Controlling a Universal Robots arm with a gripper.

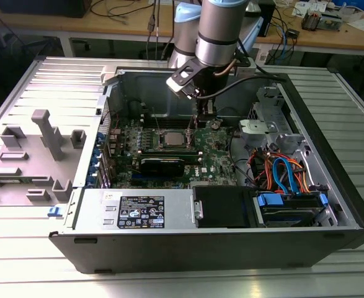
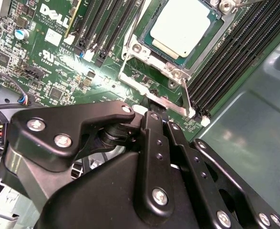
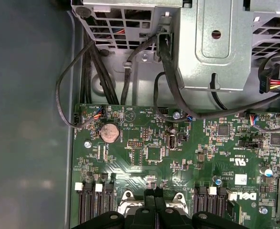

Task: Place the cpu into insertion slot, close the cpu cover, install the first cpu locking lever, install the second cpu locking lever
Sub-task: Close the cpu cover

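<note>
Gripper [image 2: 154,107] clenched at the insertion slot [image 2: 126,71] rim, cpu [image 2: 185,24] seated just beyond, cpu cover [image 2: 159,59] down around it

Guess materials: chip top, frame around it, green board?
Chip: pale grey metal lid, dull matte, no glare.
Frame: bare bright metal, probably stamped steel, with shiny edges and screw heads.
Board: glossy green laminate, likely fibreglass, with printed traces.
</note>
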